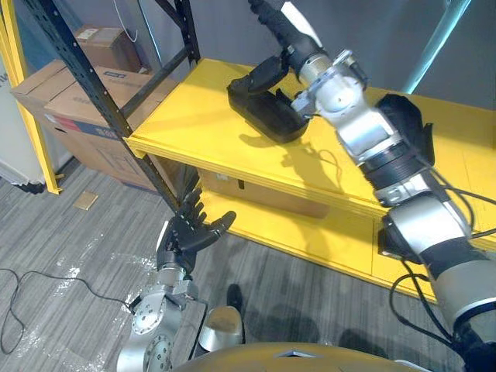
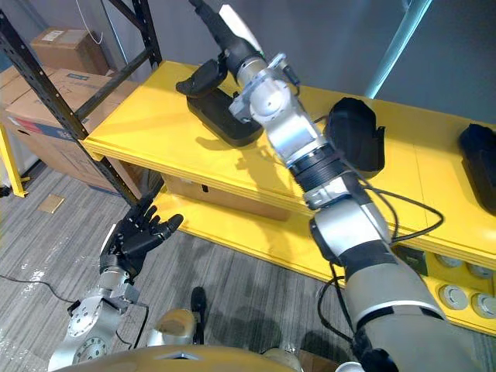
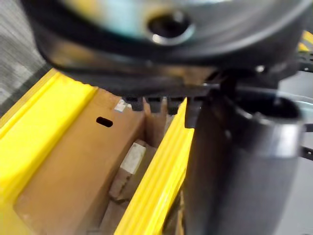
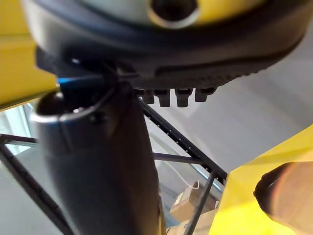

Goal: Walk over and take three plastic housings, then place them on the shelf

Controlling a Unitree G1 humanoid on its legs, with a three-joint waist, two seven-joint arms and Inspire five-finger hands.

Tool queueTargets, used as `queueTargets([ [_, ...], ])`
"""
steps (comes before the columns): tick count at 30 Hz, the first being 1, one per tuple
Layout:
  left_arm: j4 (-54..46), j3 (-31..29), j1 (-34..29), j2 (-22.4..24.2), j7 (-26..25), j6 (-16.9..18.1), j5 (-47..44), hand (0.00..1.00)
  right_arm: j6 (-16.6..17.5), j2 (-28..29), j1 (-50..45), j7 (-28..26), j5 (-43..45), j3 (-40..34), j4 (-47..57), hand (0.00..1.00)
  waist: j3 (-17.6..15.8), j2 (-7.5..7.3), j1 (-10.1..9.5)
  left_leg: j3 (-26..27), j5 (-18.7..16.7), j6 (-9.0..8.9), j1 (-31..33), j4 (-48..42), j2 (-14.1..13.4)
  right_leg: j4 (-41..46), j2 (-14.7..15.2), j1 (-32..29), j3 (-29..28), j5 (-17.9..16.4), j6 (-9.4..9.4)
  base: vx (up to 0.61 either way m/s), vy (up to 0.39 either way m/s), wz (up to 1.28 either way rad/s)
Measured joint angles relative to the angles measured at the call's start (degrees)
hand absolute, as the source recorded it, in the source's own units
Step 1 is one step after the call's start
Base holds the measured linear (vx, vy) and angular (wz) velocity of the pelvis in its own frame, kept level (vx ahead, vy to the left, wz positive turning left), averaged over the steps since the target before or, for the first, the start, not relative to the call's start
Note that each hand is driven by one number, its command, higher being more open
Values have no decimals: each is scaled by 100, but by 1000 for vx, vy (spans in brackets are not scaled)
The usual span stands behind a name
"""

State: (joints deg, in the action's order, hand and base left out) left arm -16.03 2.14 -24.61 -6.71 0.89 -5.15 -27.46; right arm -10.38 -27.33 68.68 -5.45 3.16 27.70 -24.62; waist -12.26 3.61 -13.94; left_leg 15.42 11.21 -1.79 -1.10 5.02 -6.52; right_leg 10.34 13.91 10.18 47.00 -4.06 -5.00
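A black plastic housing [image 1: 263,108] lies on the yellow shelf top [image 1: 186,116]. My right hand [image 1: 280,31] is in the air just above and behind it. The fingers are straight and hold nothing, and the back of the hand bears a white cover. A second black housing [image 2: 355,133] stands on the shelf behind my right forearm. A third [image 2: 480,164] lies at the far right edge. My left hand [image 1: 192,231] hangs low before the lower shelf, its fingers spread and empty.
A black rack upright [image 1: 101,93] runs diagonally at the shelf's left end, with cardboard boxes [image 1: 70,93] behind it. Another cardboard box [image 3: 73,166] sits under the top board on the lower yellow shelf [image 1: 325,240]. Round grey parts [image 2: 457,296] lie at the lower right.
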Motion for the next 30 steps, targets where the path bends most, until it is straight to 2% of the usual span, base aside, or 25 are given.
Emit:
queueTargets([
  [2,0,-58,-148,-30,85,-23,1,100,378,-433,96,-575,39,168,83,100,28,-42,11,-8,-5,-3,-14,0,-2,-58,-26,40,13,10,-11,0,0,0],
  [3,0,-104,-244,-41,120,-25,3,100,669,-761,252,-1043,-231,550,80,100,43,-67,18,-8,-11,-10,-37,0,-3,-81,-38,73,16,11,-13,0,0,0],
  [5,0,-125,-296,-57,147,-25,4,100,909,-978,334,-1338,-472,852,80,100,66,-90,14,-14,-16,-16,-42,0,-13,-146,-77,97,20,29,-27,0,0,0],
  [6,0,-140,-325,-75,188,-24,4,100,1147,-1147,352,-1563,-649,1106,71,100,92,-123,-1,-16,-18,-21,-35,0,-24,-173,-106,98,21,34,-23,0,0,0],
  [9,0,-139,-362,-114,238,-22,5,100,1610,-1363,351,-1915,-754,1731,-107,100,122,-172,0,-11,0,3,-36,-1,-22,-221,-117,111,20,69,-50,0,0,0],
  [13,0,-138,-357,-118,238,-19,6,100,1895,-1504,351,-2077,-969,1998,-395,100,126,-181,-30,-9,10,10,-47,-12,-2,-242,-120,135,24,101,-72,0,0,0],
  [19,2,-116,-359,-217,237,-18,6,100,2083,-1865,176,-2220,-1006,2184,-795,100,127,-182,-90,-10,17,6,-49,-12,-1,-241,-119,135,21,100,-70,-6,0,0],
  [23,108,-36,-345,-288,214,-16,9,100,2038,-1929,-192,-1862,-1439,2182,-1135,100,127,-182,-97,-7,27,10,-35,2,-6,-235,-114,108,7,73,-26,-50,6,-1],
  [30,794,49,-255,-343,51,-14,53,100,1971,-1933,-494,-1643,-1626,2120,-1553,100,115,-164,-168,-8,57,39,219,-14,-16,-61,-97,-195,-18,46,13,-28,3,0],
])
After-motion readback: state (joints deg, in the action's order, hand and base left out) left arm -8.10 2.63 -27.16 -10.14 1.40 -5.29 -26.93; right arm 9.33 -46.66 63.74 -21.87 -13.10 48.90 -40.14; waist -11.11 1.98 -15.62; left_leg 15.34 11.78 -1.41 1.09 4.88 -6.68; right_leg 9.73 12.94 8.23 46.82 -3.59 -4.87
